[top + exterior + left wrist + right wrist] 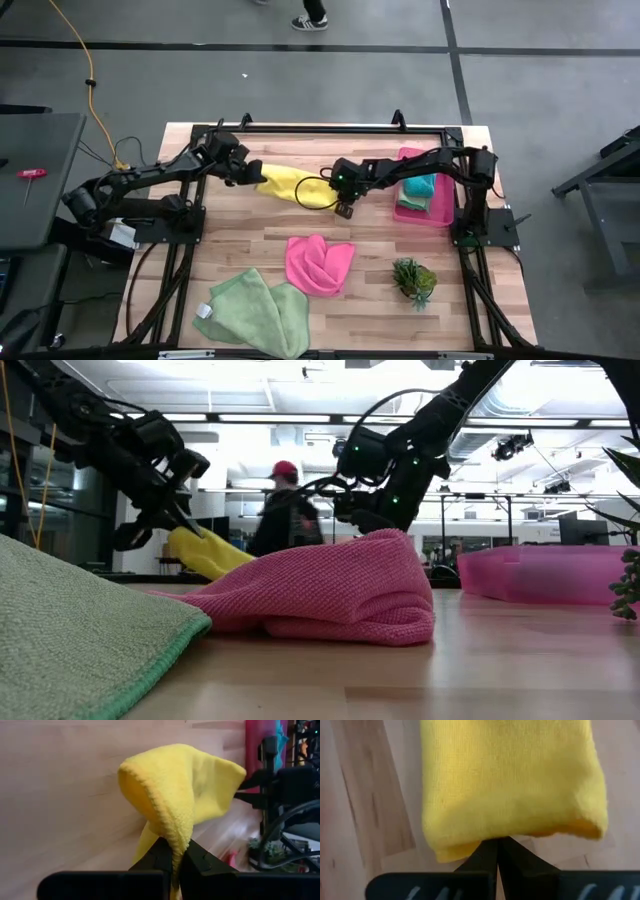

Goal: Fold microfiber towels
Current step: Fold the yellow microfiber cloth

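A soft fuzzy yellow microfiber towel hangs stretched above the wooden worktop, the left gripper and right gripper each pinching one end with closed fingers.

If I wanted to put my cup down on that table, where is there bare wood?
Bare wood lies between the hot pink towel and the plant, and along the front right edge. The back is crowded: both grippers hold the yellow towel beside the pink tray.

Robotics lab: exposed ducts, concrete floor.
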Tool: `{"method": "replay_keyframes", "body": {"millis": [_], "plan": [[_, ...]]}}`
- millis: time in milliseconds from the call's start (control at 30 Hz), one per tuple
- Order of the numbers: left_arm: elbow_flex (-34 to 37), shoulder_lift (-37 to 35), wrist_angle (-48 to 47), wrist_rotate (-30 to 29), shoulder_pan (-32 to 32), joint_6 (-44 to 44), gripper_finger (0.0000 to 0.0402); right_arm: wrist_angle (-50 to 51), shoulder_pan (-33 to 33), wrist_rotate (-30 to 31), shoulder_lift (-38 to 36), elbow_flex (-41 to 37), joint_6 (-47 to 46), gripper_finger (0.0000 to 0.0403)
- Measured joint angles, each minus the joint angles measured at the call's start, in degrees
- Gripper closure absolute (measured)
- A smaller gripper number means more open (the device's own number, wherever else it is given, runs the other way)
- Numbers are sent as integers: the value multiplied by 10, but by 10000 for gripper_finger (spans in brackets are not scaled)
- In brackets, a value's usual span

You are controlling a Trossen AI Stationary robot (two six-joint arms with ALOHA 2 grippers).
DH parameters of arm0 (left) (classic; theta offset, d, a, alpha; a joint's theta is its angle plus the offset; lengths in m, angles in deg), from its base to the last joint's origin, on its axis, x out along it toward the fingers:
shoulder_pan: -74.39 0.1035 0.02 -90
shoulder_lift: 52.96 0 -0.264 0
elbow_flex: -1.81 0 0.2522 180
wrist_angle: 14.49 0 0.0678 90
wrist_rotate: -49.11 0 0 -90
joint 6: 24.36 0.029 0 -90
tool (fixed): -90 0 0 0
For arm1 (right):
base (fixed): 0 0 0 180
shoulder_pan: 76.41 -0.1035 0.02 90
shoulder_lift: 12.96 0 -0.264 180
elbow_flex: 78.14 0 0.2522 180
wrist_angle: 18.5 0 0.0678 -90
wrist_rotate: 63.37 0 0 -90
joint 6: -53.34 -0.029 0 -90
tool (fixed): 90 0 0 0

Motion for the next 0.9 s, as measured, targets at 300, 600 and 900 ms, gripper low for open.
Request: {"method": "replay_keyframes", "body": {"millis": [300, 600, 900], "plan": [[-67, 1, -48, 1, -10, 21, 401, 96, 11, 69, -17, 0, 16, 403], [-162, 1, -199, -11, -9, 108, 401, 95, 16, 53, -21, 0, -2, 403], [-198, 27, -213, -43, -13, 124, 401, -40, -2, -13, -21, 0, -68, 403]]}}
